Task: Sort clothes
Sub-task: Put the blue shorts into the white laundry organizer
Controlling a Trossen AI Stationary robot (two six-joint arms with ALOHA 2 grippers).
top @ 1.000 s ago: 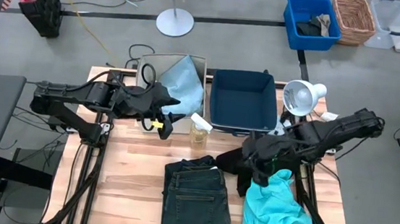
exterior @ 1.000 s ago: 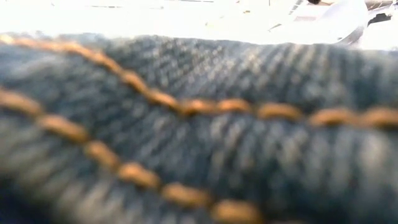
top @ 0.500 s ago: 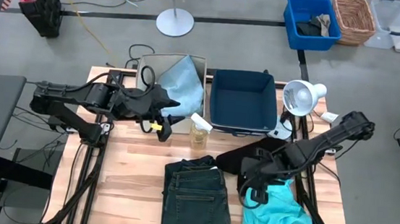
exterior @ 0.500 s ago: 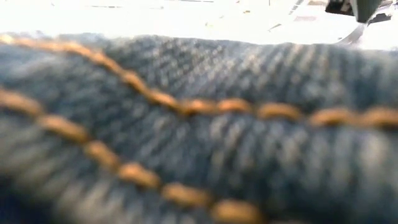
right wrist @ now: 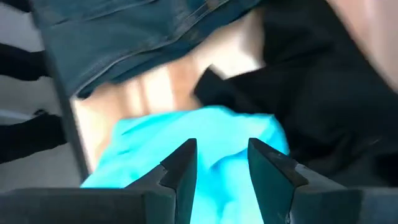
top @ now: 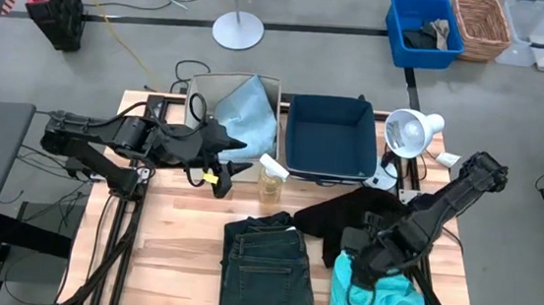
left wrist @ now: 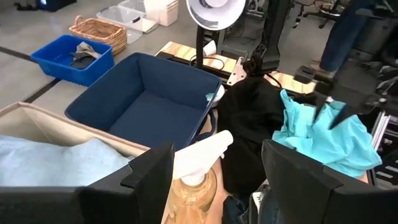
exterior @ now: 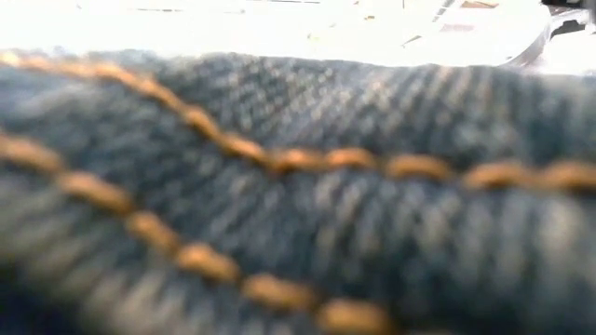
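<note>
The turquoise top (top: 392,299) lies crumpled at the table's near right corner. My right gripper (top: 359,269) hangs over its far left part, its fingers open (right wrist: 222,144) with turquoise cloth below them. The black garment (top: 345,218) lies spread just beyond the top. The folded jeans (top: 267,271) rest flat at the near middle and fill the low view (exterior: 279,186). The pale blue cloth (top: 251,111) sits in the beige box (top: 209,83), inside its walls. My left gripper (top: 219,166) hovers open and empty (left wrist: 217,155) near that box. My right gripper comes down at the turquoise top (right wrist: 211,124) from above with open fingers. Whether its fingertips touch the cloth I cannot tell.
An empty navy box (top: 331,138) stands at the far middle beside the beige box. A spray bottle (top: 272,177) stands in front of them, close to my left gripper. A white lamp (top: 410,132) sits at the far right.
My right gripper has moved toward the table's near edge, from over the black garment to over the turquoise top.
</note>
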